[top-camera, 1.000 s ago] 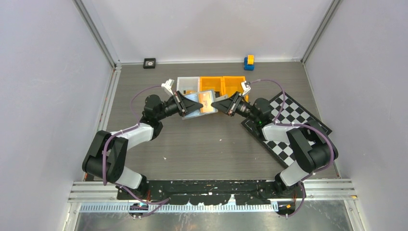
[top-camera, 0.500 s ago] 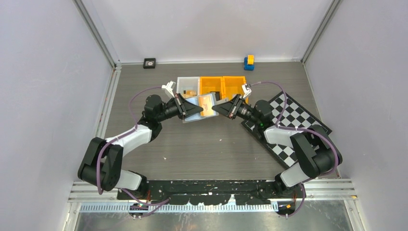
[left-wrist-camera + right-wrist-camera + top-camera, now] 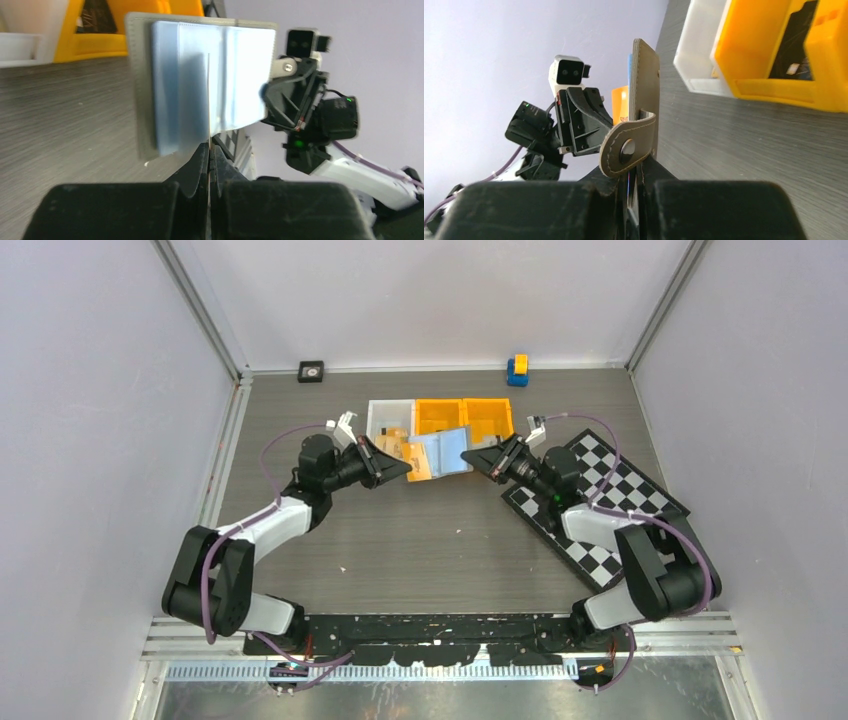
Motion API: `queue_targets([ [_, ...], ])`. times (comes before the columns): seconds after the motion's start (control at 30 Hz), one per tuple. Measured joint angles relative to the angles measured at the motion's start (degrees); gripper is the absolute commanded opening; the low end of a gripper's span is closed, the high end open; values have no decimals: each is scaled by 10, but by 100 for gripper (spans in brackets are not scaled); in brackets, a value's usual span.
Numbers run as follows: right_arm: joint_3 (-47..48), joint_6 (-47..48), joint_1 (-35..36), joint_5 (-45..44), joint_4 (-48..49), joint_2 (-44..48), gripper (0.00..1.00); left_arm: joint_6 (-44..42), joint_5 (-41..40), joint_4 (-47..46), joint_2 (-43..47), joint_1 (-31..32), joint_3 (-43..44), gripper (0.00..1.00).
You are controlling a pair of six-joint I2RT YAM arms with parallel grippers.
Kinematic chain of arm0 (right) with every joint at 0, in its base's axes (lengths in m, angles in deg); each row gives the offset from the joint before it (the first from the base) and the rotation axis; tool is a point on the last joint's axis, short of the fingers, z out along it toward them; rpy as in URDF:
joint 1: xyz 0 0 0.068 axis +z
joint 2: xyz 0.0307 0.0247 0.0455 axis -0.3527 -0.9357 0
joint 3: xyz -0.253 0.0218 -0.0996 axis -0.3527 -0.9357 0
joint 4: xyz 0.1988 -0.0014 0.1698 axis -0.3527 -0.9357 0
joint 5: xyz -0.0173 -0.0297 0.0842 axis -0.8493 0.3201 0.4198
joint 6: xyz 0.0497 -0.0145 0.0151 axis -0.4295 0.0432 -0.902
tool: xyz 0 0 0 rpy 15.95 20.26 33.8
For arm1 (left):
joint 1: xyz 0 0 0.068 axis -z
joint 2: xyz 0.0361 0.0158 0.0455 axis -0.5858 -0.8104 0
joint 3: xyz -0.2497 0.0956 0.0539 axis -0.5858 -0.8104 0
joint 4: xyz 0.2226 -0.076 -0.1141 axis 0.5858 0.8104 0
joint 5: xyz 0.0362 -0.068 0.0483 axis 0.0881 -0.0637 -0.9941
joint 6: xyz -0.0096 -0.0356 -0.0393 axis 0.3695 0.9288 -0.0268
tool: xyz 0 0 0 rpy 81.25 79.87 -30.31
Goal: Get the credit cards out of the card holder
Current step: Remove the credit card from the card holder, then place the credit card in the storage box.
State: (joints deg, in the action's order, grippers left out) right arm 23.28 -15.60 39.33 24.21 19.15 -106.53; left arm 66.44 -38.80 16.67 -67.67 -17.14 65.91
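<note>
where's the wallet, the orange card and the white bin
grey bi-fold wallet [image 3: 200, 75], left wrist view, blue inner pocket
thin orange card [image 3: 620, 102], right wrist view, exposed face
white plastic bin [image 3: 703, 50], right wrist view, side wall

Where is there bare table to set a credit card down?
Widest: bare table between the card holder and the near edge, left of the checkerboard. Also the strip behind the bins. Crowded where the left gripper, right gripper and holder meet.

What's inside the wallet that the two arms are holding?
An orange card sticks out of the wallet's blue pockets, pinched by the left jaws. Whether more cards sit deeper in the pockets is hidden.
</note>
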Motion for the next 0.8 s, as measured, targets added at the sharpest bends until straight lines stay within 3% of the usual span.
queue_targets([
  [0.37,1,130,-20,-122,-261,194,1,-165,-119,207,39,-5,73,0],
  [0.6,1,162,-20,-148,-310,206,0,-253,-195,314,26,-5,167,0],
  [0.8,1,167,-20,-145,-311,204,1,-292,-217,373,-73,-5,255,0],
])
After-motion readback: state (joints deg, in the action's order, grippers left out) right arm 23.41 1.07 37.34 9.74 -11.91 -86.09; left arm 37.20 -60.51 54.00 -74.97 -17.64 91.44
